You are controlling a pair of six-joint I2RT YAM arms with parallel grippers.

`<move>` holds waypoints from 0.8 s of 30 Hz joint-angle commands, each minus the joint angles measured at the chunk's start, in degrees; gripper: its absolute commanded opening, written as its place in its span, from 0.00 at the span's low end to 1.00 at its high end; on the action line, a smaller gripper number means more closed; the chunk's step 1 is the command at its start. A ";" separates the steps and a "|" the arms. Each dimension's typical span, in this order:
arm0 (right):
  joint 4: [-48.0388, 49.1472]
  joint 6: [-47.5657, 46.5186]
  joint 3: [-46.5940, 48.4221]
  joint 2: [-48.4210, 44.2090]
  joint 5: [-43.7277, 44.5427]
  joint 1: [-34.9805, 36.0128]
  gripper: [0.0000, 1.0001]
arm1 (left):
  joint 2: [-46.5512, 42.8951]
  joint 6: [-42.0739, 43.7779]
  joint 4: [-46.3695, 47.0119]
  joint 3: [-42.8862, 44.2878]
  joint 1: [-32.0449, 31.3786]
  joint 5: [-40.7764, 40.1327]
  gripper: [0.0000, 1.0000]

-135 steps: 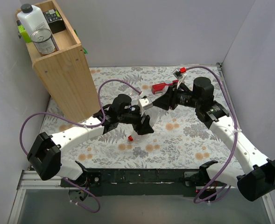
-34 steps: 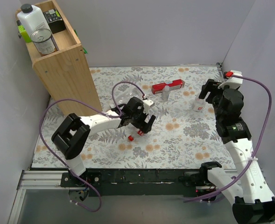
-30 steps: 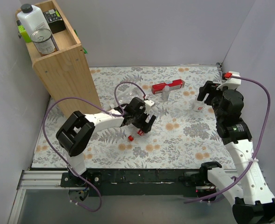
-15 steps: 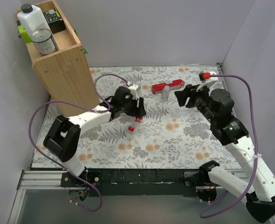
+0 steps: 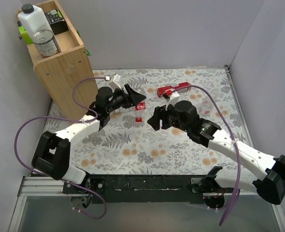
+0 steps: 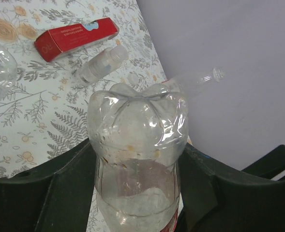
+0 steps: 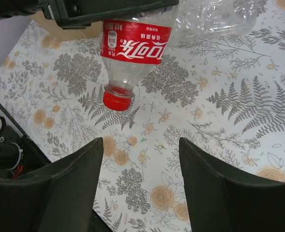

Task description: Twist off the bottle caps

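Clear bottle clamped in left hand, red cap on; right hand spread apart.

I count four clear bottles: one between the fingers of the left gripper and three beyond it. I can see one red cap, on the held bottle, and one red box.
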 commanded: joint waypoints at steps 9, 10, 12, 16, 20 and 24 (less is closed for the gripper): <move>13.87 5.95 -1.21 7.85 -7.88 1.37 0.71 | -4.51 -12.70 13.21 -6.46 1.43 3.68 0.53; 14.05 6.04 -0.60 8.46 -8.05 1.37 0.70 | -4.86 -12.79 13.13 -6.55 1.43 3.77 0.53; 14.14 5.95 0.02 9.96 -8.84 1.45 0.70 | -5.13 -12.97 13.48 -7.34 1.43 3.77 0.53; 14.67 5.43 1.42 12.16 -9.81 1.45 0.70 | -5.48 -13.76 14.62 -8.57 1.43 4.21 0.53; 14.75 4.64 3.18 14.62 -10.60 1.45 0.69 | -5.57 -14.55 15.59 -9.10 1.43 4.65 0.53; 14.84 4.11 4.06 15.24 -10.78 1.45 0.69 | -5.57 -14.55 15.68 -9.54 1.43 4.65 0.53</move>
